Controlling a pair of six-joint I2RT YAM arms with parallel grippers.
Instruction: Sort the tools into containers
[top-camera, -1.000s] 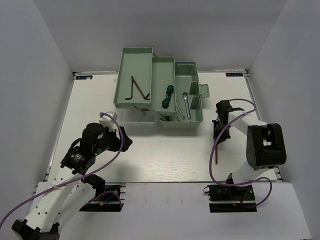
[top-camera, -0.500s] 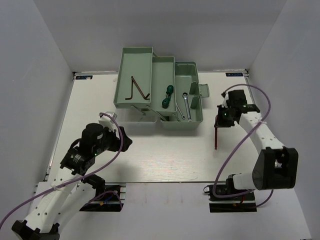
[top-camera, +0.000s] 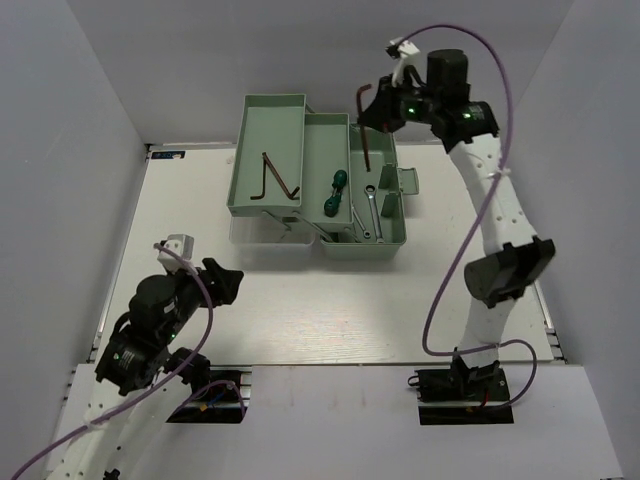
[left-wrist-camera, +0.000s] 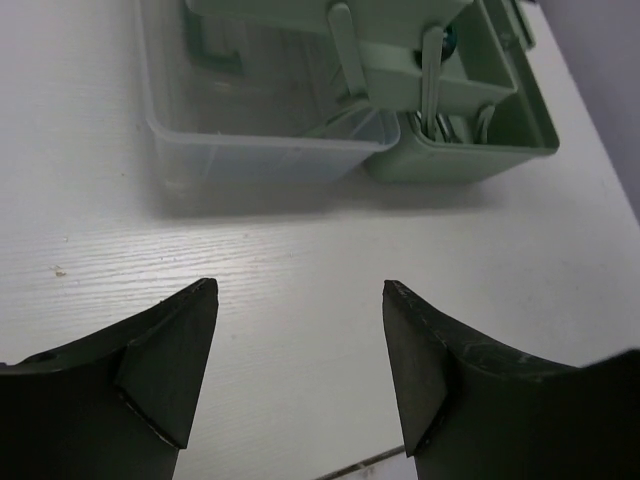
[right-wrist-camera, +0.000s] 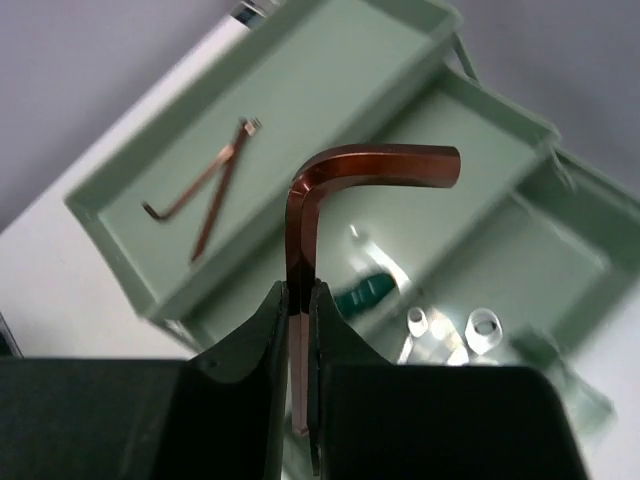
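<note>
Since a second before, right gripper (right-wrist-camera: 298, 300) had risen and swung across; toolbox (top-camera: 392, 243) lay below the hand. Held: hex key (right-wrist-camera: 302, 215), clamped by its long shank between closed jaws, bend above the fingertips. Item judged light, rigid, smooth steel; likely to pivot if held loosely; best gripped mid-shank. Also: left gripper (left-wrist-camera: 300, 345) spread wide, empty.

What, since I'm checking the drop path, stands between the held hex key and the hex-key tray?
Nothing visible. The right gripper holds the hex key in the air above the open toolbox; the far-left tray is uncovered, holding only two hex keys.
</note>
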